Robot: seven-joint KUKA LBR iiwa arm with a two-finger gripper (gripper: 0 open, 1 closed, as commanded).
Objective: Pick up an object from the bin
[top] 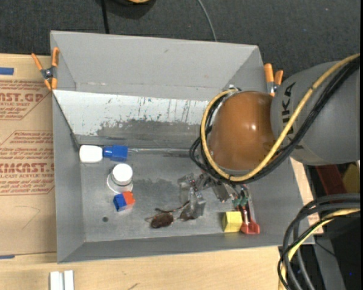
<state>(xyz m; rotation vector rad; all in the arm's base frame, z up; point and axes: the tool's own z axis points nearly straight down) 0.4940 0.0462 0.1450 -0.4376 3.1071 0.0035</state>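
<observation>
Approach step: the gripper (193, 201) hangs low near the front wall of the bin (97, 228), just beside a small brown object (162, 220). Whether it is open or closed cannot be told. Next, it likely needs centring over that object.

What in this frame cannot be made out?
Camera view: the orange cover hides the right of the bin.
Camera view: the brown thing near the tool is too dark and small to identify.
Camera view: the red thing beside the yellow block is too small to name.
</observation>
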